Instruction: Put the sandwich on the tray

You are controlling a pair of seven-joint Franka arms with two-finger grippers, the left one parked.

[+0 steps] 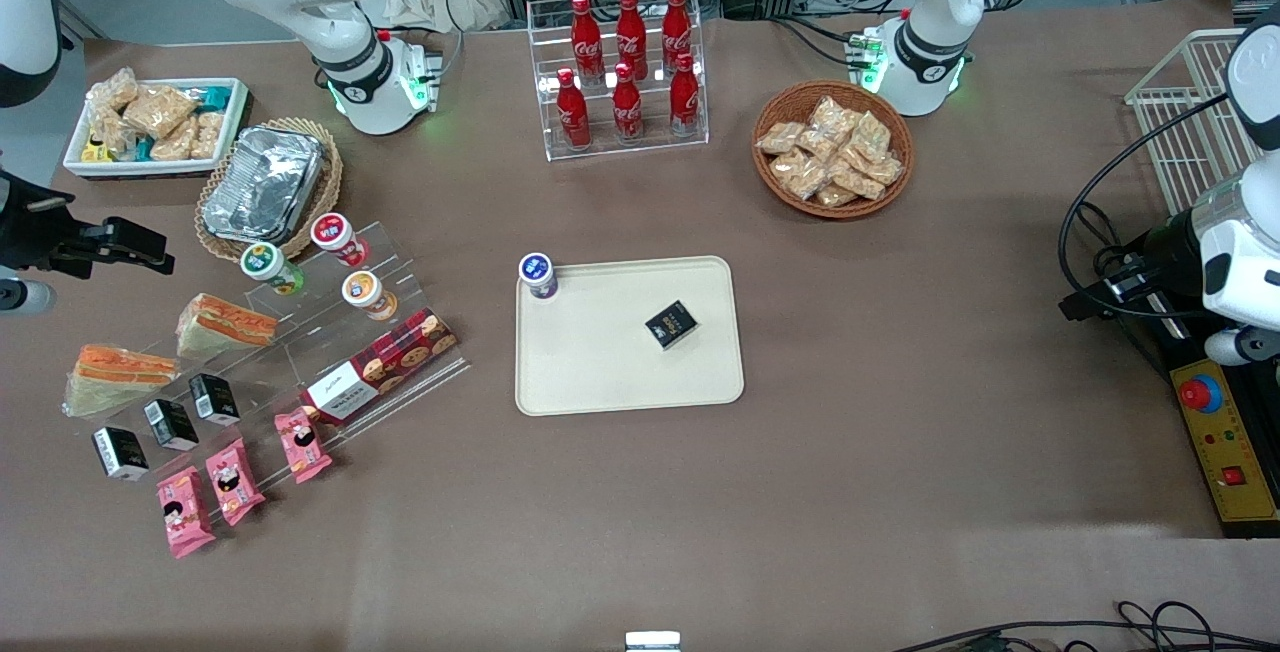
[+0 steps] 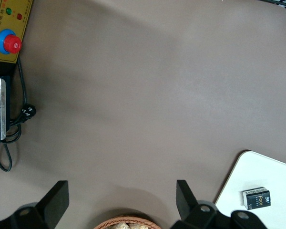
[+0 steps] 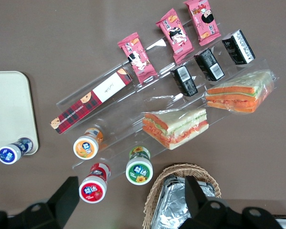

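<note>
Two wrapped wedge sandwiches lie on a clear acrylic step rack toward the working arm's end of the table. One sandwich (image 1: pixel 227 324) (image 3: pixel 176 126) lies farther from the front camera than the other sandwich (image 1: pixel 118 377) (image 3: pixel 238 93). The cream tray (image 1: pixel 600 372) (image 3: pixel 9 109) (image 2: pixel 262 174) lies mid-table and carries a small black box (image 1: pixel 671 323) and a blue-capped cup (image 1: pixel 537 274) at one corner. My gripper (image 1: pixel 150 247) (image 3: pixel 131 200) is open and empty, held high above the table beside the foil container, apart from both sandwiches.
The rack also holds a cookie box (image 1: pixel 380 364), several capped cups (image 1: pixel 332 237), black boxes (image 1: pixel 170 422) and pink snack packets (image 1: pixel 230 480). A foil container in a wicker basket (image 1: pixel 262 184), a white snack bin (image 1: pixel 150 122), a cola bottle rack (image 1: pixel 625 72) and a snack basket (image 1: pixel 832 147) stand farther from the camera.
</note>
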